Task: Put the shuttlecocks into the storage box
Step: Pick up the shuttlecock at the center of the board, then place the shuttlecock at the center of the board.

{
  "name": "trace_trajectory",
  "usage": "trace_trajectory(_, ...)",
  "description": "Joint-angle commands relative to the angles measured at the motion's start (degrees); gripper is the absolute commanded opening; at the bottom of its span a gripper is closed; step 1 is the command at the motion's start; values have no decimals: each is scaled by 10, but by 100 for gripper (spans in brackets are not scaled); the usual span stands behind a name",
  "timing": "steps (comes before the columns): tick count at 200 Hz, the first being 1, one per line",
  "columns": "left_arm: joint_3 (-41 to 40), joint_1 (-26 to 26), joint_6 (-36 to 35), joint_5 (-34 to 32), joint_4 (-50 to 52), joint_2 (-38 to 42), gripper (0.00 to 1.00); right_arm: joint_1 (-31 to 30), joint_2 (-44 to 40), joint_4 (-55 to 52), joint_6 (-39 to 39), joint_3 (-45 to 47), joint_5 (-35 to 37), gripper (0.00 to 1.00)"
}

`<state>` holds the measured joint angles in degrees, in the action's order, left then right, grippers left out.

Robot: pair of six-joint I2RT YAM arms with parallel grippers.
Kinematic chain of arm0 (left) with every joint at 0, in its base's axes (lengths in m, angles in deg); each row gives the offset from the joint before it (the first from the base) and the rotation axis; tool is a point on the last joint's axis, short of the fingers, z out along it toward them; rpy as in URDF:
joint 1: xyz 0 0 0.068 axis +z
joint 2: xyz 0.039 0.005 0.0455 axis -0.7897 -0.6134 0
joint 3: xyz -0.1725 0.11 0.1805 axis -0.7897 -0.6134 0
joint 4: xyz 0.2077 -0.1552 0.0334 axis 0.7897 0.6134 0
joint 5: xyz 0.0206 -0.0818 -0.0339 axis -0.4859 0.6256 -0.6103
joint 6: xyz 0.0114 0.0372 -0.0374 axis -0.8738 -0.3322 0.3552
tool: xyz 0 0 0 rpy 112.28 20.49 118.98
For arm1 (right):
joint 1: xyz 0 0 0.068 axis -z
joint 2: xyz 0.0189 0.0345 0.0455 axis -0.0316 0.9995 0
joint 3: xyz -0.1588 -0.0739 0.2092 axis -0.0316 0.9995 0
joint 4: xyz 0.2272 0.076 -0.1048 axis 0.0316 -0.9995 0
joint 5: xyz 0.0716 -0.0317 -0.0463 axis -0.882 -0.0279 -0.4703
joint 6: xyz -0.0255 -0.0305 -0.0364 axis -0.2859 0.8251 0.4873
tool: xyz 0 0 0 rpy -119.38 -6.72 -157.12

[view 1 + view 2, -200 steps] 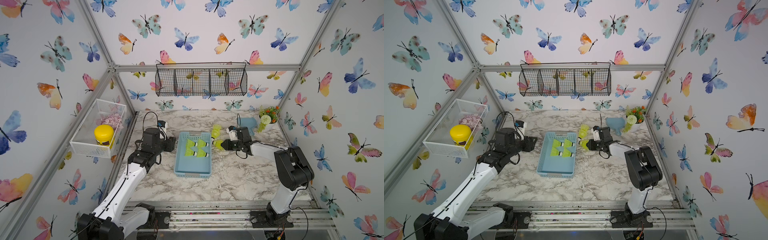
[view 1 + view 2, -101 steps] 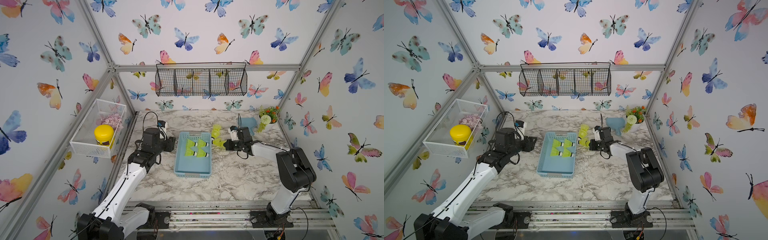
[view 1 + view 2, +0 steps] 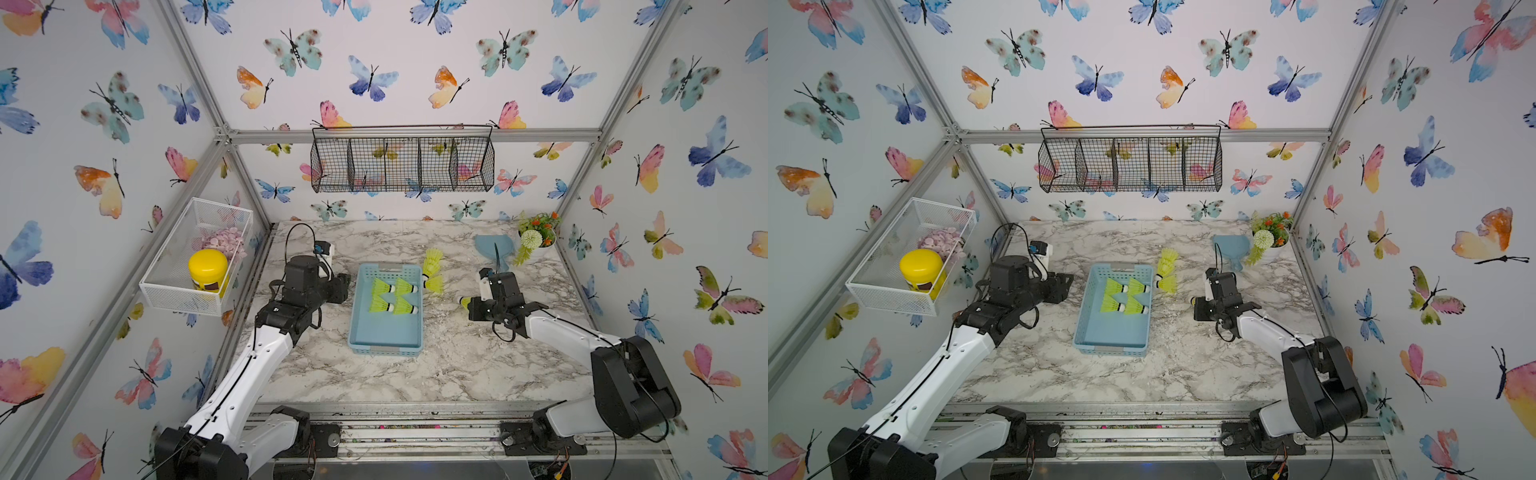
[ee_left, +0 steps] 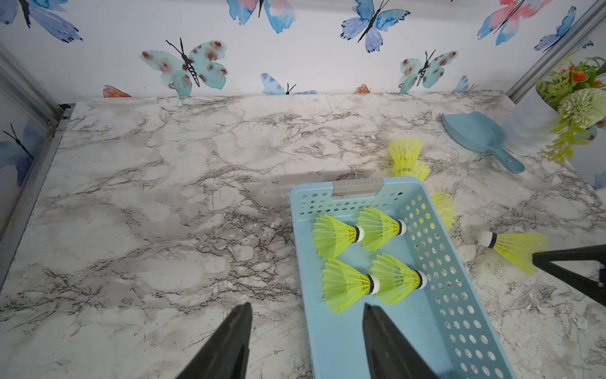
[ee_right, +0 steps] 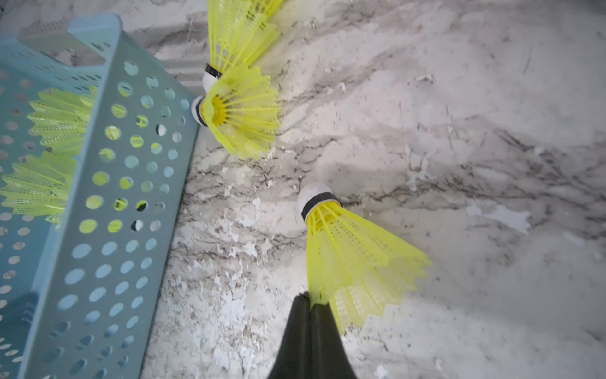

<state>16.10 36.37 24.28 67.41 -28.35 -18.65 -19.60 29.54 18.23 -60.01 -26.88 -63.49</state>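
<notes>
The light blue storage box (image 3: 385,332) (image 3: 1112,332) lies mid-table with several neon yellow-green shuttlecocks (image 3: 392,297) (image 4: 367,256) in its far half. Three more shuttlecocks (image 3: 433,270) (image 5: 241,111) lie on the marble by its far right corner. My right gripper (image 5: 310,300) (image 3: 471,305) is shut on the skirt edge of one shuttlecock (image 5: 354,256) (image 4: 511,246), right of the box, white tip toward the box. My left gripper (image 4: 306,306) (image 3: 345,286) is open and holds nothing, at the box's left rim (image 4: 303,262), one finger over the box's inside.
A blue scoop (image 3: 492,247) and a potted artificial plant (image 3: 536,235) stand at the back right. A white wire basket (image 3: 166,291) with a yellow jar hangs on the left wall, a black wire basket (image 3: 403,164) on the back wall. White flecks litter the marble.
My right gripper closed on a shuttlecock by the box's far right corner and drew it right and toward the front. The left arm stayed still.
</notes>
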Motion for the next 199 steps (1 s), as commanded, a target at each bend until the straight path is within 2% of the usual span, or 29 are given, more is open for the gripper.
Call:
trace_trajectory(1,0,3,-5,-2,3,11,59,1,-34,-10,-18,35,11,7)
trace_trajectory(27,2,4,-6,-1,5,10,59,0,-50,5,-23,62,-25,10)
trace_trajectory(65,2,4,-6,3,5,9,59,-8,-13,39,-14,60,-92,17)
trace_trajectory(93,1,4,-5,5,5,8,59,-20,11,62,-12,42,-130,29)
trace_trajectory(131,1,5,-6,6,5,7,59,-35,51,94,2,14,-196,38)
trace_trajectory(165,2,5,-5,9,6,5,59,-48,96,105,7,-26,-241,40)
trace_trajectory(199,2,6,-5,12,5,4,59,-56,104,126,6,-46,-286,42)
